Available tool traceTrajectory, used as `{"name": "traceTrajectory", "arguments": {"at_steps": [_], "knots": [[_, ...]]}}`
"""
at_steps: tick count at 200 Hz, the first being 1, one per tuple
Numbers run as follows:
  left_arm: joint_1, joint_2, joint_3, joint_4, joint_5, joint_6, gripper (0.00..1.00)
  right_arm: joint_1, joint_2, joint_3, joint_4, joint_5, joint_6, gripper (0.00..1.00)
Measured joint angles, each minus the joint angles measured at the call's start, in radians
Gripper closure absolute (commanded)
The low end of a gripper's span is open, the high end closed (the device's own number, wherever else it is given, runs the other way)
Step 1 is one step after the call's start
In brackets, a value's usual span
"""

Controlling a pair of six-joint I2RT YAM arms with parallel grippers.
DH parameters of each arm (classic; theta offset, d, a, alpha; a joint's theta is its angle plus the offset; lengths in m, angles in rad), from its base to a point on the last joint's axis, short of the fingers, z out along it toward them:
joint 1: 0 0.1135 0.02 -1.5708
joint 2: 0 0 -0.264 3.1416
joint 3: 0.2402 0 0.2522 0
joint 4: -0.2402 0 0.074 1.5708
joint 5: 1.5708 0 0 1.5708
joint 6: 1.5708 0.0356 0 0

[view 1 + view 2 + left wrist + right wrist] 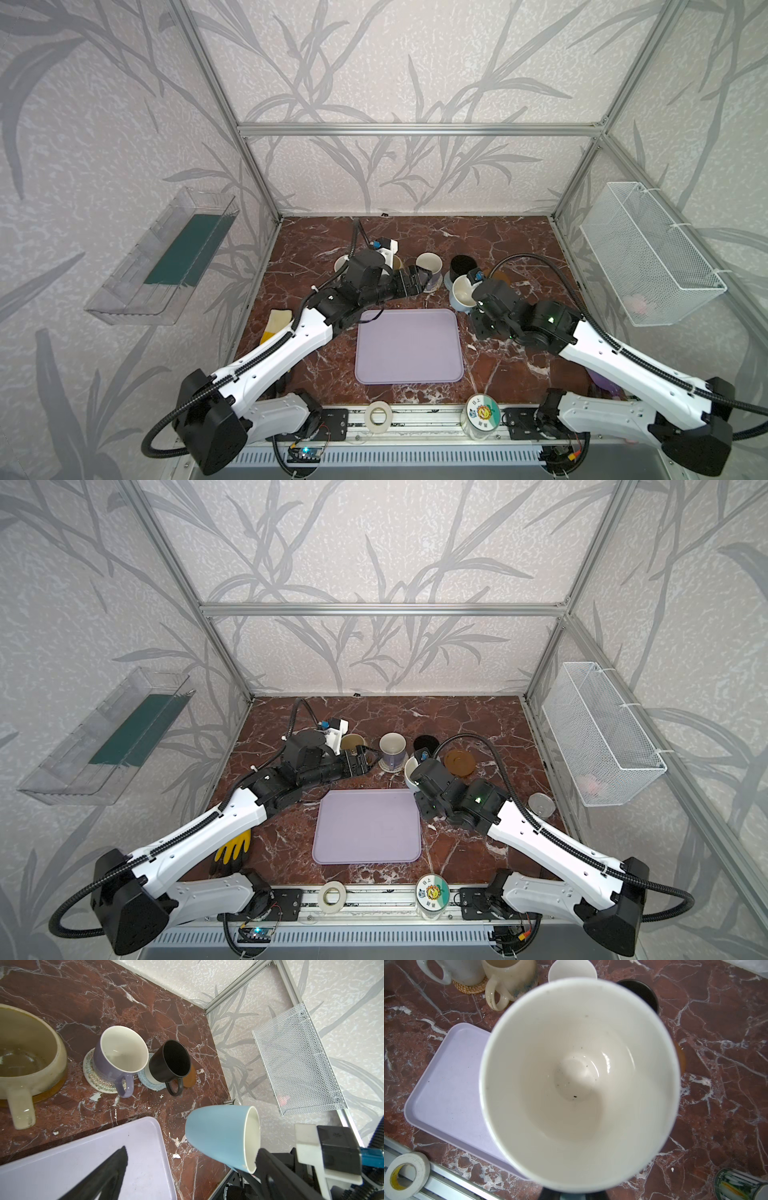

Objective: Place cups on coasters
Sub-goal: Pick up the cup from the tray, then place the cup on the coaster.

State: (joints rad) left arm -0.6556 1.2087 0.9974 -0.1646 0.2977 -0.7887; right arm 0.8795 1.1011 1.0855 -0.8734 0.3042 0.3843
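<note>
1. In both top views the left gripper (362, 762) is spread wide and holds nothing. It sits just beside the lavender mug (392, 746), which stands upright on the cream coaster (384, 767). I cannot tell whether gripper and mug touch.
2. The right gripper (419, 779) is clenched on the blue mug (409, 771), though the grasp spot is hidden. The mug is tipped, just past the tray's (365, 845) far right corner and in front of the black mug (426, 742). The bare brown coaster (459, 762) lies just beside it.
3. The beige mug (352, 742) and the white mug (340, 264) are partly hidden by the left wrist. The can (541, 804), tape (332, 895), jar (432, 891) and glove (235, 848) lie along the edges.
4. In the left wrist view the beige mug (27, 1059) sits on the other brown coaster (52, 1091). The lavender mug (118, 1057) is on the cream coaster (91, 1072), and the black mug (170, 1064) is on the grey-blue coaster (145, 1079). The blue mug (220, 1136) leans almost on its side. The left gripper's fingers (116, 1159) stand far apart.
5. In the right wrist view the blue mug's cream inside (579, 1076) fills the frame, with the right gripper (572, 1196) barely showing under it. The white mug (460, 970) stands on the rattan coaster (471, 988).
</note>
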Motion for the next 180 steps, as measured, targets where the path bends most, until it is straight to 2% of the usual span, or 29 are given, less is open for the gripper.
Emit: {"name": "traceTrajectory", "arguments": {"at_steps": [72, 132, 180], "knots": [[0.006, 0.143, 0.201, -0.161, 0.002, 0.077, 0.01, -0.136, 0.031, 0.035, 0.005, -0.018, -0.029, 1.0], [0.009, 0.281, 0.373, -0.262, 0.105, 0.116, 0.01, -0.262, 0.052, 0.08, 0.007, -0.064, -0.032, 1.0], [0.009, 0.305, 0.426, -0.299, 0.126, 0.066, 0.01, -0.336, 0.105, 0.142, 0.008, -0.108, -0.031, 1.0]]}}
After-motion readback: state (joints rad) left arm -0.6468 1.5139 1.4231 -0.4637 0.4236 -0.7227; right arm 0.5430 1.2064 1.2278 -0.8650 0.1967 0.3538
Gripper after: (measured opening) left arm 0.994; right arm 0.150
